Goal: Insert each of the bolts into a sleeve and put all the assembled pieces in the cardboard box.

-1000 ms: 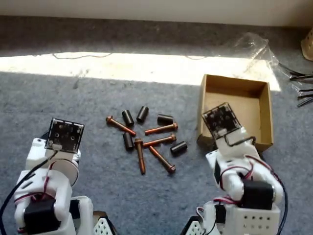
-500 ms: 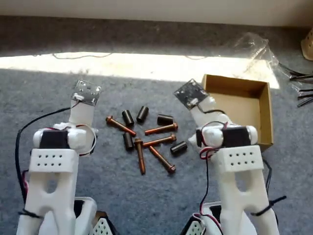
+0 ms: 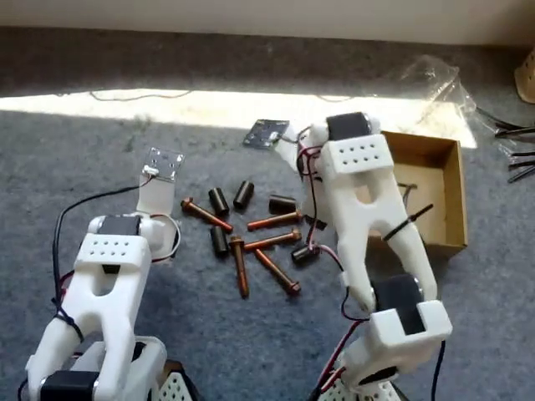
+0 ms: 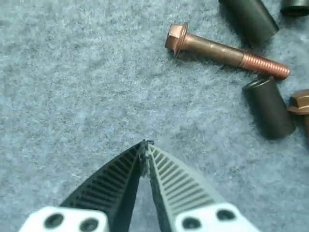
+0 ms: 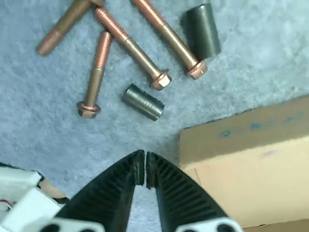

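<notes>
Several copper bolts (image 3: 241, 266) and several black sleeves (image 3: 219, 200) lie loose on the grey carpet between my two arms. The open cardboard box (image 3: 457, 194) stands to their right, with my right arm stretched over its left edge. My left gripper (image 4: 145, 145) is shut and holds nothing. It hovers over bare carpet just short of a bolt (image 4: 224, 50) and a sleeve (image 4: 268, 107). My right gripper (image 5: 143, 158) is also shut and holds nothing. It hangs beside the box's corner (image 5: 251, 164), close to a sleeve (image 5: 143, 102) and the heads of three bolts (image 5: 159, 80).
A crumpled clear plastic bag (image 3: 428, 80) lies behind the box. Black tool handles (image 3: 514, 152) poke in at the right edge. A sunlit strip (image 3: 192, 110) crosses the carpet behind the parts. Bare carpet lies to the left and in front.
Both arms have unfolded from their rest pose and stretched forward. The left one now reaches the left side of the pile. The right one has swung down beside the box's left side.
</notes>
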Tool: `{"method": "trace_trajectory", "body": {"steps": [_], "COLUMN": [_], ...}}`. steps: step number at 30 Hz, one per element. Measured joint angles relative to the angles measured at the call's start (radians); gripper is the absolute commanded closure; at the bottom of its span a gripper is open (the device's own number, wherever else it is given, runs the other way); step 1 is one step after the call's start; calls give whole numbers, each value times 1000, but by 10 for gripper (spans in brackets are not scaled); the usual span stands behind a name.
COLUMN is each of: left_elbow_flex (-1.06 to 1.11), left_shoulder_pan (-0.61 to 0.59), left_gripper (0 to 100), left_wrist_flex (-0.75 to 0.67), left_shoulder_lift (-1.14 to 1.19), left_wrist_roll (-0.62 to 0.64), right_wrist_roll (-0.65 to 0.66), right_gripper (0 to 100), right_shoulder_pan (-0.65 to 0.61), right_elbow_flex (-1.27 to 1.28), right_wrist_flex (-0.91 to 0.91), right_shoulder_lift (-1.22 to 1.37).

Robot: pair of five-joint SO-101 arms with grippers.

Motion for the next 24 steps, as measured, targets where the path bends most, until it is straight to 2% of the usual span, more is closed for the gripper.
{"method": "trace_trajectory", "body": {"steps": [7, 12, 20, 24], "left_elbow_flex": [34, 40, 49, 55], "left_shoulder_pan": [0, 0, 0, 0], "left_gripper": [995, 995, 995, 995], "left_wrist_flex": [-78, -91, -103, -110], "left_shoulder_lift": [0, 2, 2, 2], "left_wrist_roll": [0, 0, 0, 0], "right_wrist_roll": [232, 315, 331, 276], "right_gripper": [988, 988, 988, 992], "right_shoulder_pan": [-29, -89, -124, -126], "right_elbow_flex": [-66, 48, 193, 229], "right_wrist_flex": [32, 32, -68, -138], "right_shoulder_lift": [72, 78, 78, 78]}}
